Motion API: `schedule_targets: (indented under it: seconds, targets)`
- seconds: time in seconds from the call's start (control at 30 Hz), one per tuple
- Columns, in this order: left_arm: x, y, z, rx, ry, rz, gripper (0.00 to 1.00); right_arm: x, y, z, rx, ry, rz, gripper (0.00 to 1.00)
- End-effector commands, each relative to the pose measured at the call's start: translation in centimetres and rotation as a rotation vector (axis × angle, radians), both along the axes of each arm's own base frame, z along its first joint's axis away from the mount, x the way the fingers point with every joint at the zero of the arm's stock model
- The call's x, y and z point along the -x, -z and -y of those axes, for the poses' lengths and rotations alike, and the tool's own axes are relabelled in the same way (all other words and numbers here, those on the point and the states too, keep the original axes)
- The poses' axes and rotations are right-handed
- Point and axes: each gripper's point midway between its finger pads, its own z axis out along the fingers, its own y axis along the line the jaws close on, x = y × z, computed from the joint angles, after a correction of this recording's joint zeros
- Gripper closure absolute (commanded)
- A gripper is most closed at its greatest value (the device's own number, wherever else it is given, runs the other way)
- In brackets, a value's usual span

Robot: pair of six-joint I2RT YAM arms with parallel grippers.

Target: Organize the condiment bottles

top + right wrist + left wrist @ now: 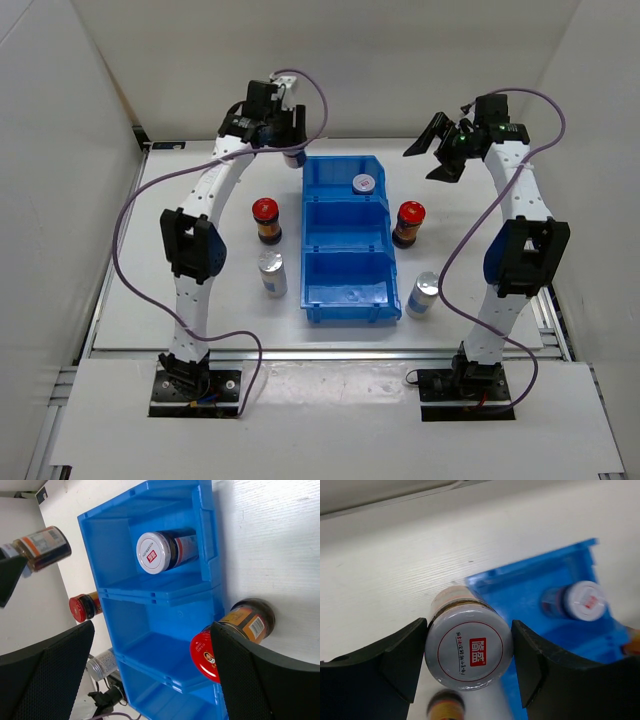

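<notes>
My left gripper (pixel 287 140) is shut on a grey-white-capped bottle (pixel 469 652), its black fingers (pixel 395 665) pressed on both sides of the cap. It holds the bottle just outside the far left corner of the blue bin (pixel 345 275). The other grey-white-capped bottle (pixel 364 184) stands in the bin's far compartment. Red-capped bottles stand left (pixel 265 216) and right (pixel 409 220) of the bin. Silver bottles stand at its near left (pixel 272 271) and near right (pixel 424 293). My right gripper (pixel 440 152) is open and empty, high above the right red-capped bottle (pixel 216 655).
The bin's middle and near compartments (pixel 150 655) hold nothing. White walls enclose the table on the left, back and right. The left arm's purple cable (pixel 135 210) loops beside the left arm.
</notes>
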Motion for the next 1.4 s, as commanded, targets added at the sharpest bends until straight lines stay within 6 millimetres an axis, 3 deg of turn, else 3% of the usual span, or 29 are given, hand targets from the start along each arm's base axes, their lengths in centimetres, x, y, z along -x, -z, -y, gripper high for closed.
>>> schedule_targets:
  seconds: [0.0,0.13,0.23,0.37,0.53,0.67,0.73,0.83,0.93,1.03,1.07,1.17,1.27,1.37]
  targets:
    - [3.5,-8.3,6.1,0.152,0.194,0.138,0.64,0.5,-1.7,-0.2,-0.022,-0.017,0.04,0.0]
    - [5.1,-5.9,9.6,0.165,0.257,0.076,0.62,0.7,-1.7,-0.2,-0.022,-0.017,0.04,0.0]
    - [5.2,-2.1,10.5,0.166,0.255,-0.007,0.57,0.7,-1.7,-0.2,-0.022,-0.017,0.04,0.0]
    - [4.2,1.2,10.6,0.129,0.211,-0.05,0.49,0.9,-2.1,-0.2,-0.021,-0.017,0.049,0.0]
    - [3.0,5.9,10.1,0.068,0.156,-0.105,0.35,1.7,-0.4,0.7,0.04,0.003,0.002,0.0]
    - [2.9,7.7,9.5,0.06,0.138,-0.148,0.25,2.7,0.1,1.7,0.102,0.028,-0.02,0.0]
    - [2.9,8.4,9.6,0.062,0.132,-0.161,0.12,2.9,0.0,2.2,0.131,0.04,-0.02,0.0]
    - [2.4,7.5,9.3,0.078,0.117,-0.147,0.0,3.8,0.9,3.3,0.196,0.07,-0.058,0.0]
    - [0.7,2.5,7.4,0.104,0.023,-0.042,0.0,5.1,1.4,4.5,0.267,0.09,-0.087,0.0]
    - [0.5,-2.9,5.3,0.134,-0.029,0.049,0.0,6.2,1.6,4.7,0.288,0.081,-0.095,0.0]
    - [1.2,-5.6,5.1,0.161,-0.032,0.087,0.0,6.5,2.0,4.9,0.297,0.084,-0.114,0.0]
    - [2.7,-9.3,3.5,0.178,-0.048,0.138,0.0,7.5,3.0,4.8,0.353,0.034,-0.136,0.0]
    - [5.2,-11.0,2.4,0.166,-0.038,0.152,0.0,8.1,3.6,3.8,0.41,-0.014,-0.138,0.0]
    - [7.7,-10.7,0.0,0.088,-0.066,0.151,0.0,8.4,5.0,2.2,0.493,-0.103,-0.155,0.0]
